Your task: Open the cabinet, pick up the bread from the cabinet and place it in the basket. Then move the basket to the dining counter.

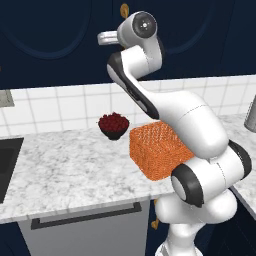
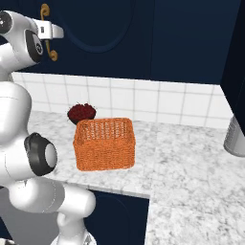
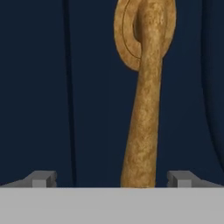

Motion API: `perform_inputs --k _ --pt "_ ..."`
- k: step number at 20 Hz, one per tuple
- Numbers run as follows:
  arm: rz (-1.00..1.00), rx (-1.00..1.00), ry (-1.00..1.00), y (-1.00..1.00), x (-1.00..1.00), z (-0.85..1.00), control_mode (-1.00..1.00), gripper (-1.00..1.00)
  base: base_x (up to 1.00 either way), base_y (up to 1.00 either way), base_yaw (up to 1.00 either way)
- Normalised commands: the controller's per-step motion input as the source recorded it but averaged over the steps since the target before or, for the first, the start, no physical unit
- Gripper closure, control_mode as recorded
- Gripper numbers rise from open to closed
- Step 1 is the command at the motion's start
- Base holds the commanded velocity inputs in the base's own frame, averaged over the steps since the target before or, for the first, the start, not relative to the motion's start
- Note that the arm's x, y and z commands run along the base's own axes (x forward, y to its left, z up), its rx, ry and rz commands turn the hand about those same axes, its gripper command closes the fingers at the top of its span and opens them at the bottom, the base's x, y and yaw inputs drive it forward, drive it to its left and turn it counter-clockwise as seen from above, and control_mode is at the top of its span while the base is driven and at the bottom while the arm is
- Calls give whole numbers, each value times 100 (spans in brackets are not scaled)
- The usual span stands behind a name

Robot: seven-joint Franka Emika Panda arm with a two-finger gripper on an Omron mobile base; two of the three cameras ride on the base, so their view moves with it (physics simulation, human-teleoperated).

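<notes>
Cabinet (image 2: 182, 33) doors were shut, nothing done yet; the end effector (image 3: 112, 178) stood released astride its brass handle (image 3: 146, 100), above the empty basket (image 2: 104, 143).

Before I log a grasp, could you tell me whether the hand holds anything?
Nothing is held: the open hand straddles the cabinet's brass handle without closing on it.
</notes>
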Motion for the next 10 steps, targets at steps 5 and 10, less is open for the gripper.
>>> perform_inputs --k 5,10 --pt "0 0 0 -6 28 -2 -100 -100 0 0 0" --pt "0 0 0 -38 17 -23 -100 100 0 0 0"
